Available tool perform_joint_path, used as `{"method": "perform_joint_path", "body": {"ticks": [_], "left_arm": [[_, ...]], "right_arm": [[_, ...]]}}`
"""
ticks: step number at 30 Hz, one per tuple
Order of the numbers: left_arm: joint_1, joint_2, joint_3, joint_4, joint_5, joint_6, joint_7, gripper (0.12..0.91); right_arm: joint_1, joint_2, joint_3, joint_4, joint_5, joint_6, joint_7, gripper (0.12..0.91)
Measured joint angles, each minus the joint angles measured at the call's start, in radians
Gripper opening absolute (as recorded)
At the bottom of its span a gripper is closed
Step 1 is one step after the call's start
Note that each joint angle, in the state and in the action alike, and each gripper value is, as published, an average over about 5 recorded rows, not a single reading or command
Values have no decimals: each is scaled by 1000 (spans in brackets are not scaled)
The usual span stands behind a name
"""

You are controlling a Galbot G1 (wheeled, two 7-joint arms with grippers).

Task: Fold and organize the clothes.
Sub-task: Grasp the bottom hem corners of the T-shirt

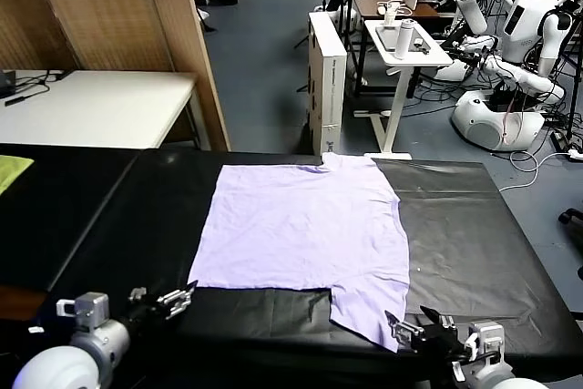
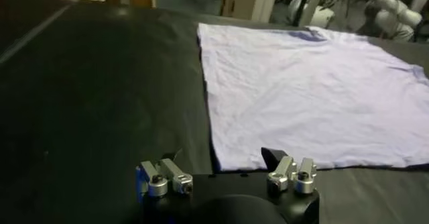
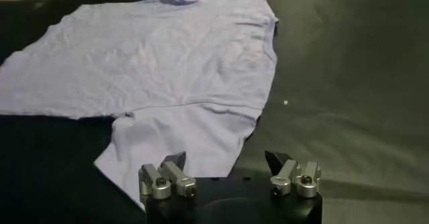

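Apparently both grippers (image 1: 175,299) (image 1: 412,326) gape wide, empty.

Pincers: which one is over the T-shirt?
The right pincer, open above the near sleeve of the T-shirt. The left pincer, also open, hangs over bare black table.

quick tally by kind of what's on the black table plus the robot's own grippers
T-shirts: 1, the lavender T-shirt, lying flat with one sleeve toward the near edge
Yellow-green cloths: 1, the yellow-green cloth, at the table's far left edge
Grippers: 2, the left gripper and the right gripper, both open at the near edge, holding nothing
Total: 4
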Motion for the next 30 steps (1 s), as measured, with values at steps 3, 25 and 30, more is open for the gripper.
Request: {"method": "perform_joint_path", "body": {"ticks": [3, 25, 30], "left_arm": [[-8, -9, 7, 7, 9, 0, 0, 907], [-59, -69, 61, 117, 43, -20, 0, 813], [-54, -74, 61, 121, 45, -20, -1, 551]], "right_arm": [[1, 1, -7, -3, -2, 0, 1, 907], [-1, 15, -46, -39, -19, 0, 4, 567], [-5, 11, -42, -39, -18, 0, 5, 527]]}}
